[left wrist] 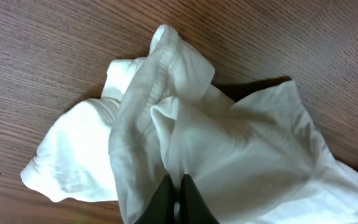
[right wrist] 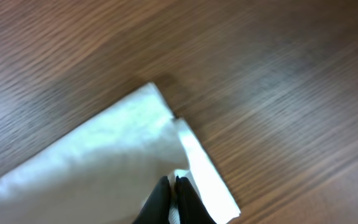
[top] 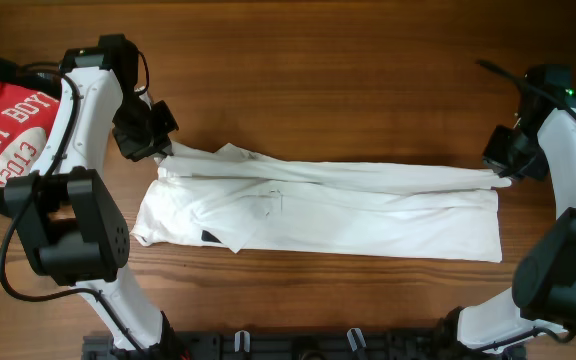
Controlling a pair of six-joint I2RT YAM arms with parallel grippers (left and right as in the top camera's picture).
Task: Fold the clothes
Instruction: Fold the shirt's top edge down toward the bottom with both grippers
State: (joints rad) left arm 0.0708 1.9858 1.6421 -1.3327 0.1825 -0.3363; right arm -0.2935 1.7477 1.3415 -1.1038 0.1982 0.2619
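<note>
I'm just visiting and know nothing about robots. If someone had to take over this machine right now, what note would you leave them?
Left gripper: shut on the shoulder end of the white T-shirt.
Right gripper: shut on the bottom-hem end of the same T-shirt.
The T-shirt lies lengthwise across the table, seemingly one half over the other, with the far edge pinched at both ends.
A red printed garment sits bunched at the table's edge by the left arm, not yet folded.
Left to do: probably fold the T-shirt shorter, then the red garment.
</note>
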